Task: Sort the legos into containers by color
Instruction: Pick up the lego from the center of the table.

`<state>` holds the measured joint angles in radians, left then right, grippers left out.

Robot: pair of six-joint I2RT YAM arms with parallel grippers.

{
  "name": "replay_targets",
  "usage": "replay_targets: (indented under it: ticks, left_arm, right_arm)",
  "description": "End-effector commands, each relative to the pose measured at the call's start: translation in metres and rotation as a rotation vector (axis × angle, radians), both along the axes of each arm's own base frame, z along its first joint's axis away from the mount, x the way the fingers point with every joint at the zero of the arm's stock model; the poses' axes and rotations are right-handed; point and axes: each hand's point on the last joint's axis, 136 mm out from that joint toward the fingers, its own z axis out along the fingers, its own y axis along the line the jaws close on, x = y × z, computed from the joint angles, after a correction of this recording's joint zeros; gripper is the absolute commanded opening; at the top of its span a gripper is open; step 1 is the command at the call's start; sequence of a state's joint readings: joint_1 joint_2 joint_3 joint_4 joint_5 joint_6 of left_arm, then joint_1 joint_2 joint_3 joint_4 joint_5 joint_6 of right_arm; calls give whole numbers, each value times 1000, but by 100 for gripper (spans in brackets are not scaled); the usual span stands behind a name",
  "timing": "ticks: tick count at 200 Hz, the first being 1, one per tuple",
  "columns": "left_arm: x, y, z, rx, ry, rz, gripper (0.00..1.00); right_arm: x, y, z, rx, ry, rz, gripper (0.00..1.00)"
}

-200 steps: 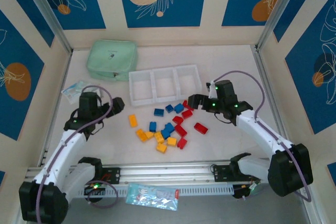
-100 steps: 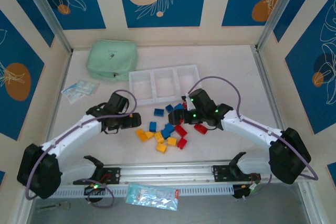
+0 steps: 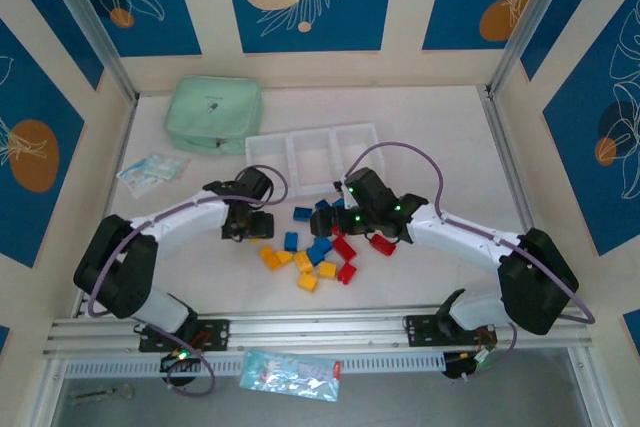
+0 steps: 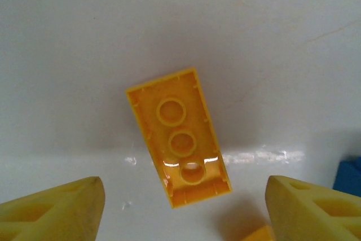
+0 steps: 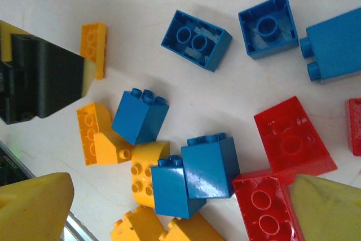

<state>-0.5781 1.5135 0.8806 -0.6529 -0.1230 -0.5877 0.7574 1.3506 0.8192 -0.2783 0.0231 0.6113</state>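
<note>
Under left gripper [image 4: 183, 218], jaws apart — yellow lego [image 4: 179, 145], underside up

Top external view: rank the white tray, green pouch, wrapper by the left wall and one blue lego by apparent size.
1. white tray, largest
2. mint green pouch, nearly alike in area
3. plastic wrapper
4. blue lego, smallest

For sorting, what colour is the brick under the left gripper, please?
Yellow-orange brick, clearest in the left wrist view.
</note>
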Motion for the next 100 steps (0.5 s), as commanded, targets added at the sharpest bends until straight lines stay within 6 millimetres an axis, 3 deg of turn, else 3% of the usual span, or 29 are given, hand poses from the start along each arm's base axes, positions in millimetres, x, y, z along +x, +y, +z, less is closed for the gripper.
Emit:
replay_targets:
  ticks: [1, 100]
  left_arm:
    - [8, 3, -3, 59, -13, -2, 72]
    - [3, 9, -27, 84, 10, 15, 52]
  right_arm:
    - [6, 7, 9, 16, -19, -6, 99]
    - [5, 6, 9, 15, -22, -4, 99]
